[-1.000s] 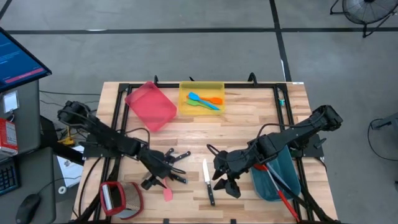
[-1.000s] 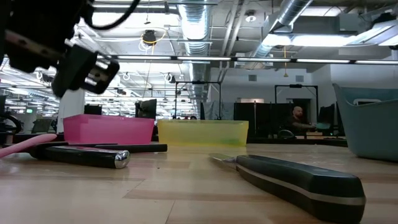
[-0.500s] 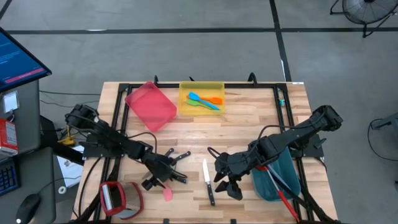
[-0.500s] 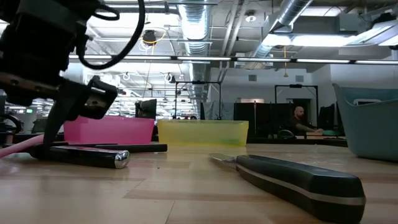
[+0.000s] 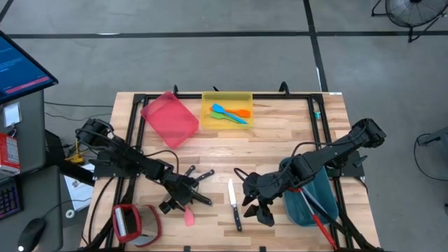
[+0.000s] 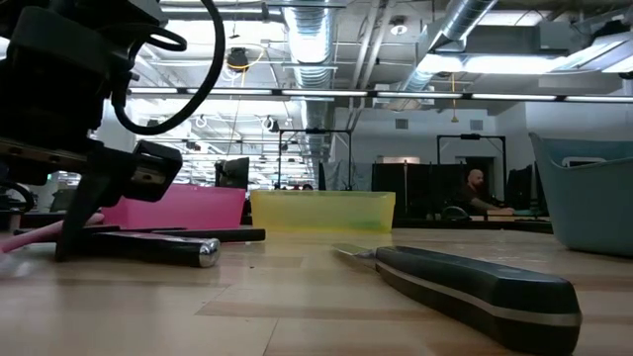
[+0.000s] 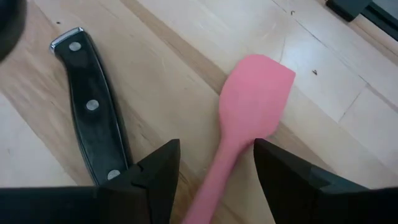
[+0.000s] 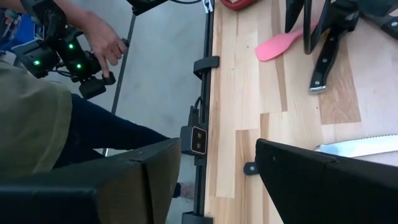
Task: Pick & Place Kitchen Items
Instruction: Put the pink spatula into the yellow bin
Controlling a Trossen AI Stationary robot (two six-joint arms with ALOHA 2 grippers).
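The desk (image 5: 280, 140) is lit evenly and brightly from overhead in the high view, and only soft, short shadows are cast beneath the arms. In the low view, glare is thrown by ceiling light strips (image 6: 326, 92) far off, while the near knife handle (image 6: 475, 287) is rendered soft and out of focus. The left claw (image 7: 214, 180) fingers are seen as dark, blurred shapes.
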